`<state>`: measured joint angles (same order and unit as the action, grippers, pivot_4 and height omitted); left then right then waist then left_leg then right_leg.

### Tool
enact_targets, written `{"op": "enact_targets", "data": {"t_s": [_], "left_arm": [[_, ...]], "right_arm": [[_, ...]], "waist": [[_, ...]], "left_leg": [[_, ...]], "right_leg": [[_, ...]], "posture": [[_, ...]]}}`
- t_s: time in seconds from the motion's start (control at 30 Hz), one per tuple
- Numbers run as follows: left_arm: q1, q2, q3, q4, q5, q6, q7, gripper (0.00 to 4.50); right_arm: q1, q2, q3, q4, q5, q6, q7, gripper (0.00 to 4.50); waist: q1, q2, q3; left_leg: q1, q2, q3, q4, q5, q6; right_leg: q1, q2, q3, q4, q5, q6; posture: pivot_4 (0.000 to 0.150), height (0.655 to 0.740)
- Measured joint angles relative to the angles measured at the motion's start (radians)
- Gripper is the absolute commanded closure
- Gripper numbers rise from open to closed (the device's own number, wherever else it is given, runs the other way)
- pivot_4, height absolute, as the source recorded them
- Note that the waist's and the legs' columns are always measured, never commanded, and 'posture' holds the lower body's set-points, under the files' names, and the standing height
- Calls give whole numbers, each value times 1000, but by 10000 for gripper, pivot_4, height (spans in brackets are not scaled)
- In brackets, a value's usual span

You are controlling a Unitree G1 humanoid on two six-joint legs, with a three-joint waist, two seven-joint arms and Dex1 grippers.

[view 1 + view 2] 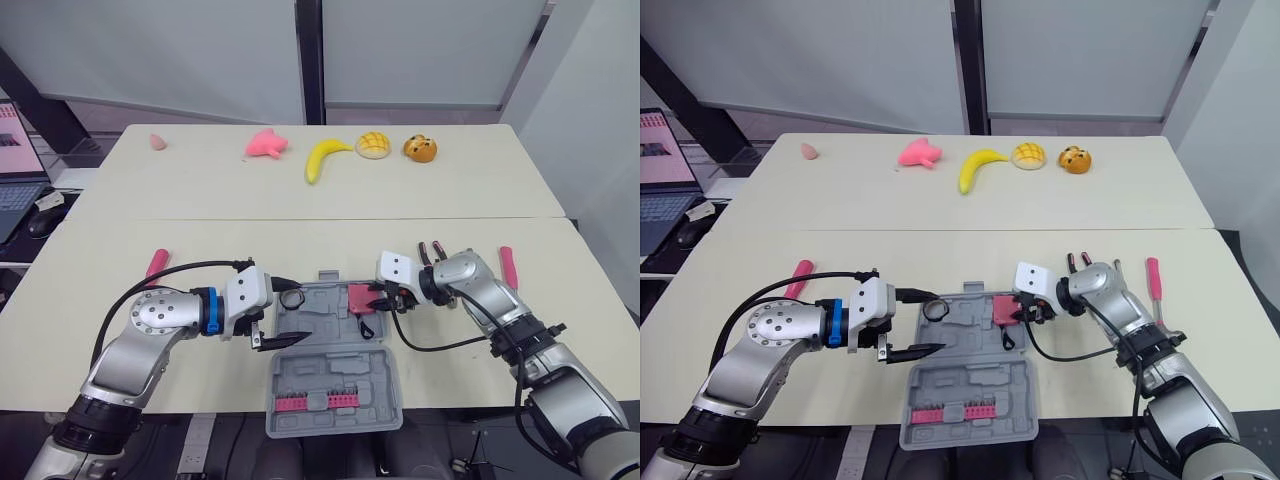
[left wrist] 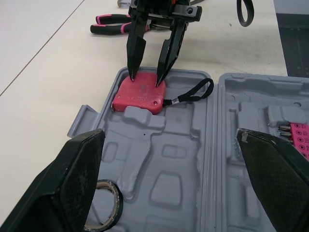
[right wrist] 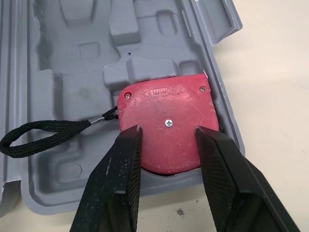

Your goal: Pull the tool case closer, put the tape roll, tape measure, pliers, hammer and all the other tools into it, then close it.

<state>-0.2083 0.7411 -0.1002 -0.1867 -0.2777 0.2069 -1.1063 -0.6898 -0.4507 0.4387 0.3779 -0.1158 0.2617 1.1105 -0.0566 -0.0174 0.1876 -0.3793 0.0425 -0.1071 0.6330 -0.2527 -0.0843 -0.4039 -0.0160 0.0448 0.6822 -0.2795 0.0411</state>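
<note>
The grey tool case (image 1: 330,372) lies open at the table's front middle, its lid toward me holding pink bits (image 1: 318,401). A red tape measure (image 3: 166,123) with a black strap lies in the case's right back corner. My right gripper (image 3: 166,130) is partly shut, its fingertips (image 2: 131,72) resting on top of the tape measure. My left gripper (image 1: 290,312) is open over the case's left side, nothing between its fingers. The black tape roll (image 2: 104,208) lies in the case beside it. Pink-handled pliers (image 2: 108,24) lie on the table behind the right gripper.
Two red-handled tools lie on the table, one at the left (image 1: 156,263) and one at the right (image 1: 509,266). The far table holds a banana (image 1: 322,157), a pink toy (image 1: 266,143) and toy breads (image 1: 373,144). A laptop (image 1: 15,170) stands at the far left.
</note>
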Motion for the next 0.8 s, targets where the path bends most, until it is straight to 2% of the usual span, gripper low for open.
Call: {"op": "enact_targets", "data": {"t_s": [0.3,0.43,0.6,0.8], "left_arm": [[-1,0,26,35,-13,-13,-13,0],[6,2,89,90,-33,-61,-18,0],[30,17,198,197,-49,-115,-15,0],[113,36,378,376,-58,-155,57,0]], "right_arm": [[10,17,-5,-12,-10,-18,-22,27238],[69,10,-57,-135,25,13,-51,27238],[163,-44,-231,-411,90,78,-146,27238],[506,-119,-519,-703,151,187,-282,27238]], "waist": [[0,0,-1],[0,1,0],[3,1,0],[19,1,0]], "left_leg": [[0,0,0,0,0,0],[-1,0,0,0,0,0],[-2,0,0,-1,0,0],[-2,0,0,-3,0,0]], "right_leg": [[0,0,0,0,0,0],[-1,0,0,0,0,0],[-1,0,0,-1,0,0],[-2,-1,-1,-2,0,0]], "posture": [[1500,7400],[1500,7400],[1500,7400],[1500,7400]]}}
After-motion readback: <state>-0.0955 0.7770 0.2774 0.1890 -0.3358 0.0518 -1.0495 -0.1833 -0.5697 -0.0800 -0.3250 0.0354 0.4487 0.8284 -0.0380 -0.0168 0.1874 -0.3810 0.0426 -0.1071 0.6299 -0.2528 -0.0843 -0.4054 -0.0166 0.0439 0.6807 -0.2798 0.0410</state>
